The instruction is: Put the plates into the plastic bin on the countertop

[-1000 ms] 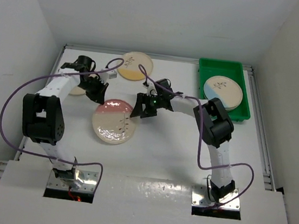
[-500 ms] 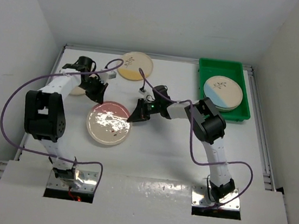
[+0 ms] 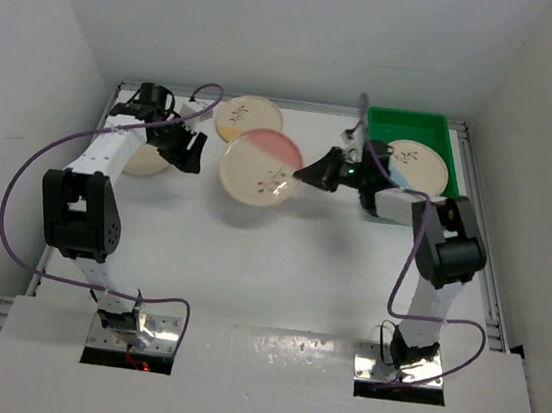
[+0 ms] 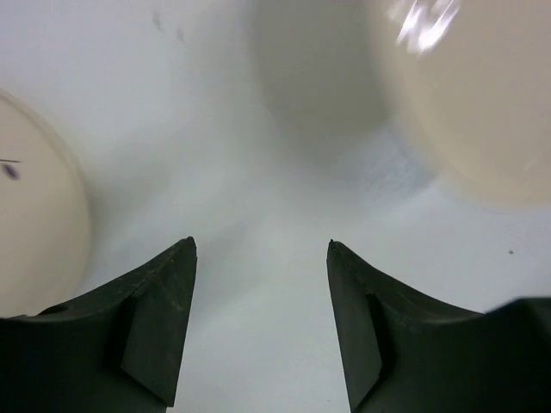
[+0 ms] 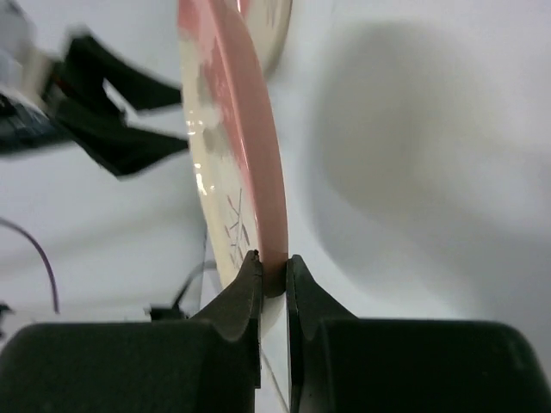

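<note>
My right gripper (image 3: 310, 173) is shut on the rim of a pink-and-cream plate (image 3: 261, 167) and holds it tilted above the countertop (image 3: 280, 257). In the right wrist view the jaws pinch the plate's pink rim (image 5: 274, 267). The green plastic bin (image 3: 407, 125) lies at the back right with a blue-sectioned plate (image 3: 422, 162) in it. A yellow plate (image 3: 247, 117) lies at the back. My left gripper (image 3: 189, 154) is open over bare countertop, beside a cream plate (image 3: 146, 160) half hidden under its arm. Its fingers (image 4: 164, 310) hold nothing.
White walls close in the countertop on the left, back and right. In the left wrist view a cream plate's edge (image 4: 34, 232) shows on the left and a blurred cream plate (image 4: 482, 95) at the upper right. The left arm's purple cable (image 3: 33, 172) loops out leftward.
The right gripper shut on the pink plate, lifted it off the countertop and carried it back and to the right. The left gripper opened and shifted slightly back.
</note>
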